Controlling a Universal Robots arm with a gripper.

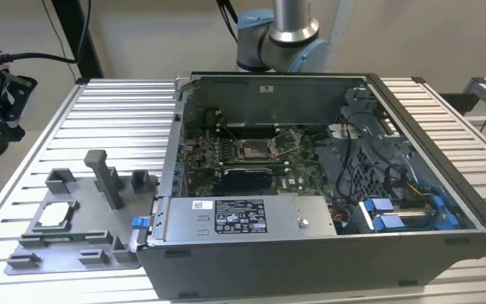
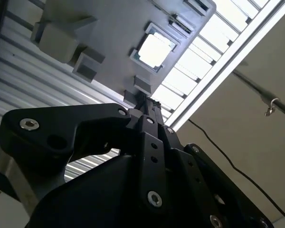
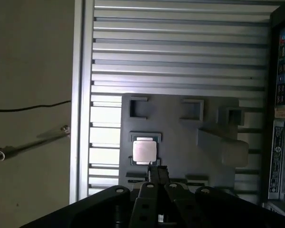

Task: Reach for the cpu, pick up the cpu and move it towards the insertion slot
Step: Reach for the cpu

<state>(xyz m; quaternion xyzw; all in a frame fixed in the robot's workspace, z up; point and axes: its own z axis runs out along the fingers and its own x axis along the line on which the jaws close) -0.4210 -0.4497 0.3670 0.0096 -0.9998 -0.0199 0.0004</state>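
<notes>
First wrist view: the hand (image 3: pixel 156 172) hangs over the grey fixture plate (image 3: pixel 180 142), fingertips pressed together with nothing between them.
Cpu position: the cpu (image 3: pixel 145 151) lies flat in a square pocket of the plate, just beyond the fingertips and apart from them; it is not gripped.
Reason for seating: judged, the pocket's raised corner walls keep the chip square and at a known spot for the pick.
Cpu make: thin square chip with a pale silvery face and a smooth sheen.
Plate make: matt grey plastic carrying bracket-shaped nests and upright blocks.
Surface: ribbed bright metal slats (image 3: pixel 180 61) under the plate.
Insertion slot: the insertion slot (image 1: pixel 255 150) is a silver metal frame with a dark centre, on the green board inside the open computer case (image 1: pixel 336 253), well apart from the hand.
Stage: judged, the reach is close to the chip and the lift is not begun.
</notes>
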